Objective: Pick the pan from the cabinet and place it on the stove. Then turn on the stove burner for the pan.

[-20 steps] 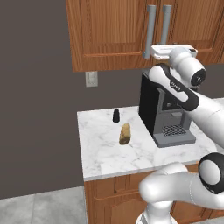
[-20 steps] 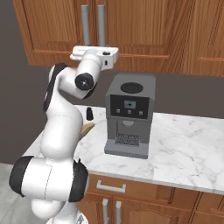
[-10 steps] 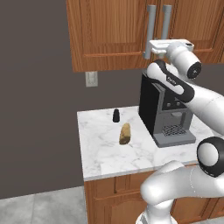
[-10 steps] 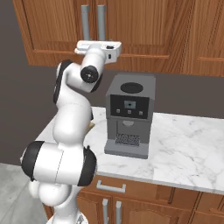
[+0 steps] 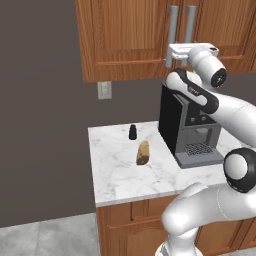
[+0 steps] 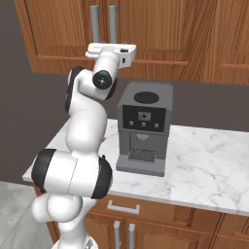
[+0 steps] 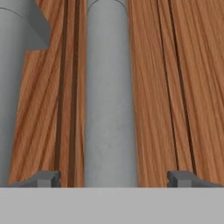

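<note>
while the cabinet (image 5: 130,40) hangs shut above the counter (image 5: 120,170), both of its doors are closed and the pan cannot be seen anywhere, so where it lies cannot be told. the cabinet's two grey bar handles (image 5: 173,30) stand upright side by side at the seam between the doors. the arm (image 6: 87,131) rises from the counter's front edge and bends up to the cabinet's lower rail, where the gripper (image 7: 114,178) faces the doors straight on. its jaws stand wide apart with one bar handle (image 7: 110,96) between them; the fingertips (image 7: 47,178) sit either side of that bar, and no contact with it can be made out. the second bar handle (image 7: 19,87) lies just beside it at the hand view's left edge. on the counter a coffee machine (image 5: 187,127) stands against the back wall, below the hand. nearer the counter's left part lies a small brown roll (image 5: 143,152), and behind it, close to the wall, stands a small dark shaker (image 5: 132,132). a wall outlet (image 5: 104,90) sits under the cabinet's left end.
</note>
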